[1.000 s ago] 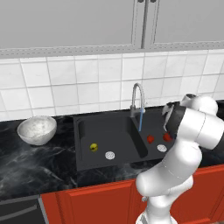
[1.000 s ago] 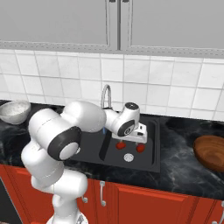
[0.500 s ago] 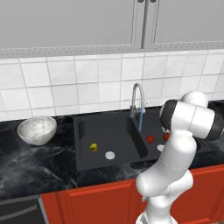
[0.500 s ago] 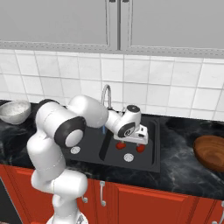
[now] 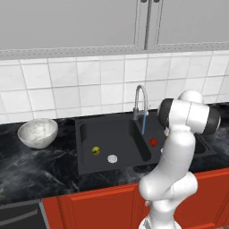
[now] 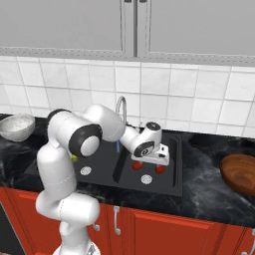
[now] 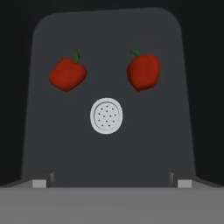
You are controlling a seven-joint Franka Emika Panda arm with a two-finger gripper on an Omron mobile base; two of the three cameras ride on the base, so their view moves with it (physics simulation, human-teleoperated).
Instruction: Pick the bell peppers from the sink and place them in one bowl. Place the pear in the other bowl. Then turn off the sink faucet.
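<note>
Two peppers (image 7: 67, 73) (image 7: 143, 71) lie in sink's (image 5: 85, 163) right basin, flanking drain (image 7: 106, 115).
Gripper (image 6: 149, 160) hovers above; it's open. Pear (image 5: 95, 150) is seen in left basin, white bowl (image 5: 38, 132) on counter left.

A black marble counter (image 5: 27, 163) carries a brown wooden bowl (image 6: 241, 173) at its right end. Above the counter: white tiled backsplash (image 5: 89, 85), then grey wall cabinets (image 6: 64, 25). Below it, red cabinet doors (image 6: 159, 231) with silver handles (image 6: 116, 220).

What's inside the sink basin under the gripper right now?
Two bell peppers and a round drain disc lie apart on the sink floor. In the right base view the gripper partly covers them.
</note>
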